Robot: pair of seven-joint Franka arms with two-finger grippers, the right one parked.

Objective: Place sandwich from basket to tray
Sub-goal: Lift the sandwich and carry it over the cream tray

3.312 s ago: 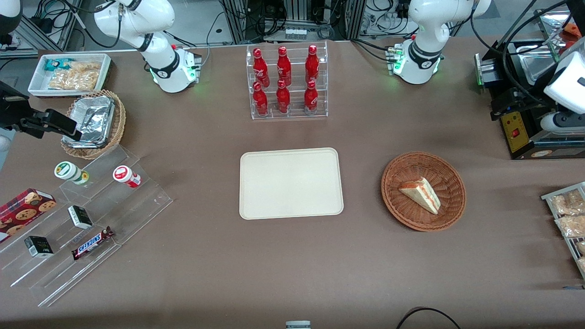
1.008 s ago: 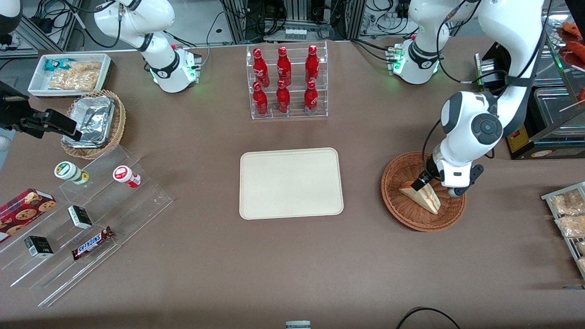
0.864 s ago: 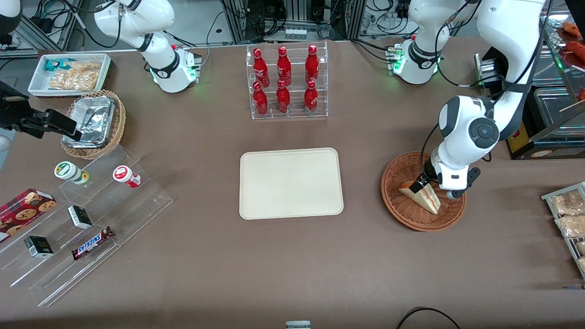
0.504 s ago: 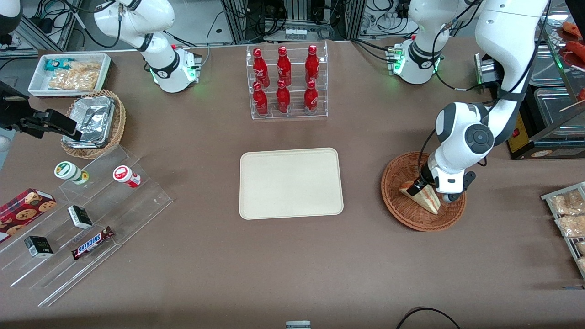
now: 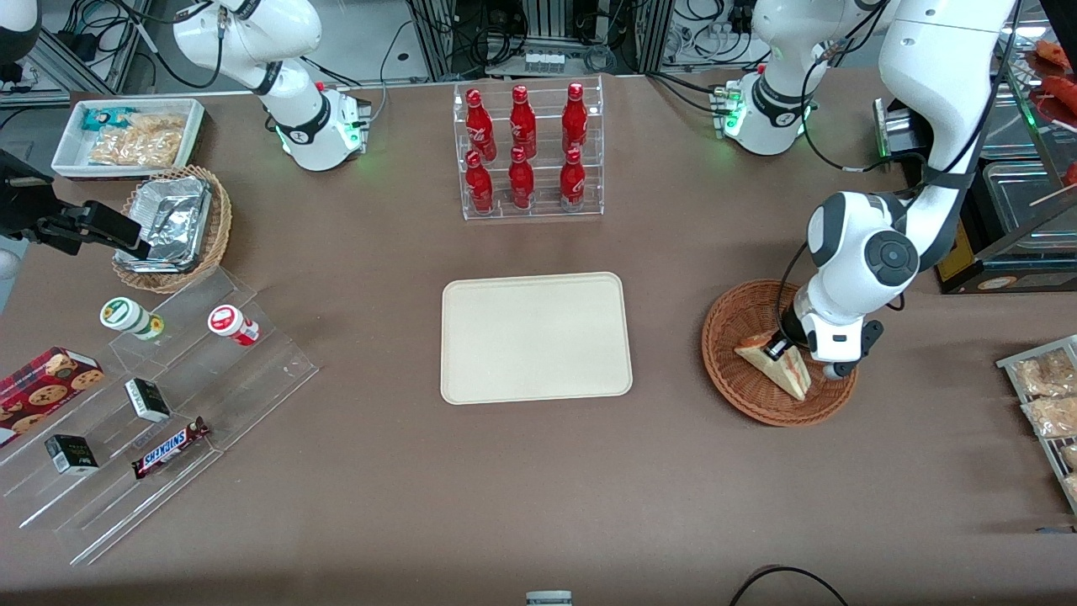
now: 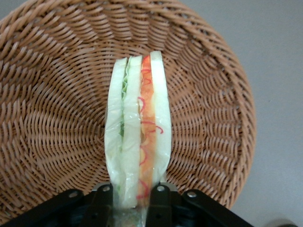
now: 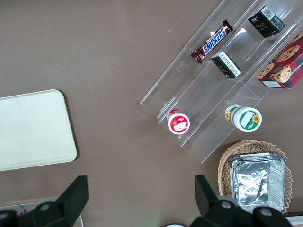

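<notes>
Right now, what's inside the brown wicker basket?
Only the sandwich, lying in the basket, with the gripper shut on its end, fingers on both sides. The weave under the sandwich is hidden.

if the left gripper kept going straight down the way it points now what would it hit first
The gripper is already shut on the sandwich, standing on edge in the basket. Pushing on, it would likely press the sandwich into the woven basket floor; no other thing shows in that line.
</notes>
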